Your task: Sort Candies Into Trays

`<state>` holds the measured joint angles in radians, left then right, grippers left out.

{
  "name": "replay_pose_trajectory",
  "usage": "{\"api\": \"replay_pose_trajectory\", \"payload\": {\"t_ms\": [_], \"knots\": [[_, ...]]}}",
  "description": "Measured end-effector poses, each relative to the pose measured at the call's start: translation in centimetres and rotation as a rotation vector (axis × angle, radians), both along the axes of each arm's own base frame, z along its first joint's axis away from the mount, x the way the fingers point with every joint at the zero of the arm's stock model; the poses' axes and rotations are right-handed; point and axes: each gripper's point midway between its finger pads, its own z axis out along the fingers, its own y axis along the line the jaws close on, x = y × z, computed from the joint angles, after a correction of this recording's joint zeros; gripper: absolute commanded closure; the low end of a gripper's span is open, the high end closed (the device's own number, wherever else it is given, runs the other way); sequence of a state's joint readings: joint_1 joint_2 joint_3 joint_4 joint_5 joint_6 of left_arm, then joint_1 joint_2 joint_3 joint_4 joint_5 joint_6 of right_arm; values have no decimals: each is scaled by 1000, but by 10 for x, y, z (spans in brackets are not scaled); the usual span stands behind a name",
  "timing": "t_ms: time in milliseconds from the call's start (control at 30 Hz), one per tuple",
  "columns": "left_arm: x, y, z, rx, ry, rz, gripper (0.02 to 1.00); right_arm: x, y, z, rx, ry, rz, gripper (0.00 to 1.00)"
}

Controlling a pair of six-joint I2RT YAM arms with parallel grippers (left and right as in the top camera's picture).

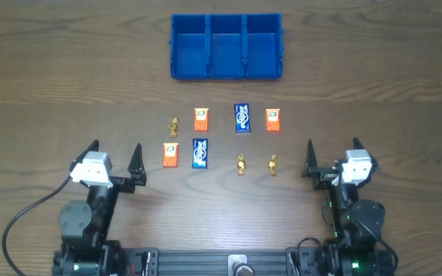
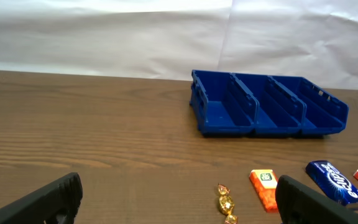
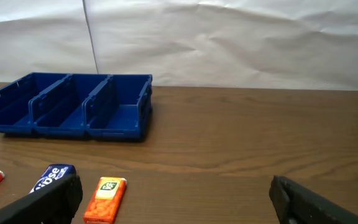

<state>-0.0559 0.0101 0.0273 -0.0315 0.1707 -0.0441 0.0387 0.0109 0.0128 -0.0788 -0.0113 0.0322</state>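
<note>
A blue tray with three compartments stands at the back centre; it also appears as the tray and the tray. In front of it lie three orange boxes, two blue packets and three gold-wrapped candies. My left gripper rests open near the front left, just left of the candies. My right gripper rests open at the front right. Neither holds anything. The left wrist view has a gold candy, an orange box and a blue packet.
The wooden table has bare room on both sides of the tray and candies. A white backdrop stands behind the table's far edge. A black cable loops at the front left by the arm's base.
</note>
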Motion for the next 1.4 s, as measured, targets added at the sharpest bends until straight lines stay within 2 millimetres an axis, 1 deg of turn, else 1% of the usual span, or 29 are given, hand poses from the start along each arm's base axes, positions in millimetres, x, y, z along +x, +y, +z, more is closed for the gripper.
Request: {"api": "replay_pose_trajectory", "payload": {"t_ms": [200, 233, 267, 300, 333, 400, 433, 467, 500, 567, 600, 633, 667, 733, 833, 867, 1067, 1200, 1267, 1300, 1333, 1400], "knots": [[0, 0, 0, -4, 0, 0, 18, 0, 0, 0, 0, 0, 0, 3], [-1, -1, 0, -9, 14, -4, 18, 0, 0, 0, 0, 0, 0, 3], [-4, -3, -3, -11, 57, -17, 20, 0, 0, 0, 0, 1, 0, 3], [-6, -7, -2, -11, 108, -36, 18, 0, 0, 0, 0, 0, 0, 3], [-7, -9, 6, -14, 158, -52, 18, 0, 0, 0, 0, 0, 0, 3], [-5, -17, 42, -27, 238, -87, 18, 0, 0, 0, 0, -3, -2, 3], [-2, -18, 52, -30, 246, -95, 20, 0, 0, 0, -1, -1, -2, 3], [3, -24, 67, -39, 321, -115, 18, 0, 0, 0, 0, -3, -2, 3], [1, -29, 63, -40, 427, -126, 18, 0, -1, 0, -1, -2, -3, 3], [10, -42, 52, -41, 607, -143, 18, 0, 0, 0, 0, -3, -3, 3], [14, -48, 39, -33, 699, -141, 18, 0, -1, 1, 0, -4, -3, 3], [16, -52, 19, -18, 807, -123, 18, 0, 0, 0, 0, -3, -3, 3], [16, -55, 8, -7, 859, -116, 18, 0, 0, 1, 0, -4, -3, 3], [16, -65, -29, 32, 1005, -90, 18, 0, 0, 0, 0, -3, -3, 3], [12, -76, -77, 94, 1171, -18, 34, 0, 0, 0, 0, -3, -3, 3], [12, -77, -88, 108, 1201, 1, 36, 0, 0, 0, 0, -3, -3, 3], [21, -81, -131, 133, 1280, 68, 66, 0, 0, 0, 0, -3, -3, 3], [23, -81, -146, 140, 1304, 79, 95, 0, 0, 0, 0, -3, -3, 3], [23, -82, -151, 148, 1314, 82, 130, 0, 0, 0, 0, -3, -3, 3], [22, -82, -152, 149, 1317, 82, 172, 0, 0, 0, 0, -3, -3, 3], [22, -82, -154, 150, 1320, 83, 235, 0, 0, 0, 0, -3, -3, 3], [23, -83, -159, 160, 1324, 81, 400, 0, 0, 0, 0, -3, -3, 3]]}}
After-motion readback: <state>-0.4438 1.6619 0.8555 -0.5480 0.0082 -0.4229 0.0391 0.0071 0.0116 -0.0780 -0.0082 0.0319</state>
